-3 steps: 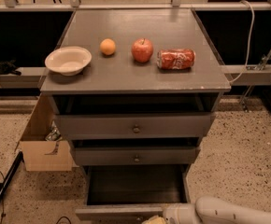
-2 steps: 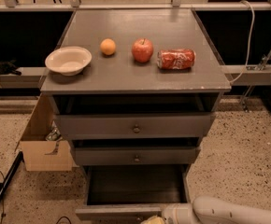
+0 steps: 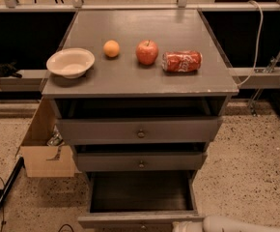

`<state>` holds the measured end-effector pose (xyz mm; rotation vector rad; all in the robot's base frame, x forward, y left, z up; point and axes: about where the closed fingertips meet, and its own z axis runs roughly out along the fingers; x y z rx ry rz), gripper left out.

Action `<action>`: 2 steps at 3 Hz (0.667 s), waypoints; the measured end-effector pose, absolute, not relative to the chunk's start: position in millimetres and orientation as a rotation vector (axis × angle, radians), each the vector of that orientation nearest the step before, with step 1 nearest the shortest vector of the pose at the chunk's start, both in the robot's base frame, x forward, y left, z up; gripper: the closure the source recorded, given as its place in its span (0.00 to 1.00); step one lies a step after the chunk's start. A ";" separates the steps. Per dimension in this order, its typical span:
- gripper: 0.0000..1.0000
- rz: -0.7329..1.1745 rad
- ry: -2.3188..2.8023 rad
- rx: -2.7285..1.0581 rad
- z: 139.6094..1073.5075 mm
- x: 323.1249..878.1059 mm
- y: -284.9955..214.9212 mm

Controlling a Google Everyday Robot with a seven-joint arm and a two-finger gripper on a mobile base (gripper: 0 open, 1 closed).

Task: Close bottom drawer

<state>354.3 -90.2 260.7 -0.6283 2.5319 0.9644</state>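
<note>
Bottom drawer (image 3: pixel 140 197) pulled out; end effector (image 3: pixel 184 225) at its front-right corner, grip state unclear.

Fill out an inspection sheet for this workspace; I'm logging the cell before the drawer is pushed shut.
Surface: grey cabinet top, four items in a row.
Job's things: bottom drawer pulled well out, dark inside, nothing seen in it.
Clutter: bowl, orange, apple, red can lying on its side.
Grippers: pincer at the picture's bottom edge, by the right end of the bottom drawer's front.
Cables: white cable hanging at the right rear.
Surroundings: open cardboard box left of the cabinet, on speckled floor.
</note>
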 end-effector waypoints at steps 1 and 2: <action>0.00 0.891 2.545 -0.638 253.6 360.4 -106.9; 0.00 0.895 2.538 -0.638 254.8 359.9 -103.7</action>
